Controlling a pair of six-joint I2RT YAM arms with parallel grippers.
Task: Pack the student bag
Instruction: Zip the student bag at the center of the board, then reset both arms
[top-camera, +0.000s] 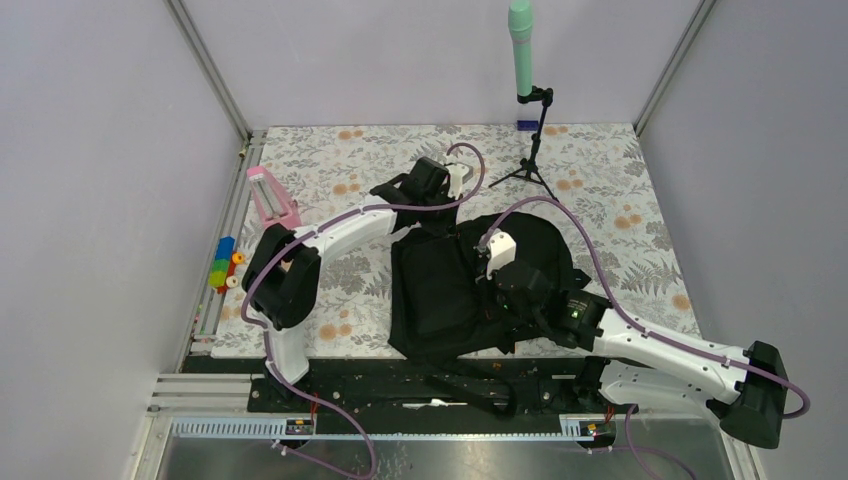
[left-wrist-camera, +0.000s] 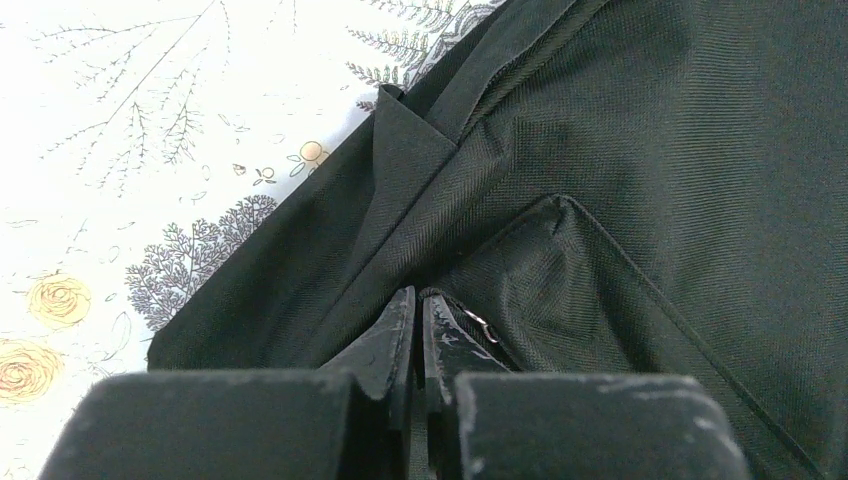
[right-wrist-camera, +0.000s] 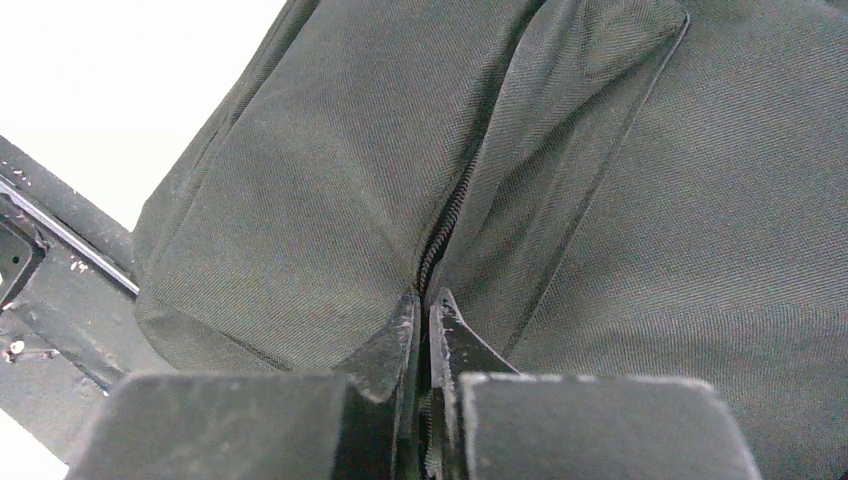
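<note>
Your student bag lies mid-table, its near end at the table's near edge. From above, both sets of fingertips are lost against the black fabric. The left gripper is pressed closed at a fold, beside a small metal ring. The right gripper is closed at the zip line. The right one nips cloth; you cannot tell whether the left does. Bare floral surface lies left and right, and a tripod stands behind.

There is one black backpack. Two robot arms are present, the left arm and the right arm. There is also one tripod stand, one pink frame and one toy block train.
</note>
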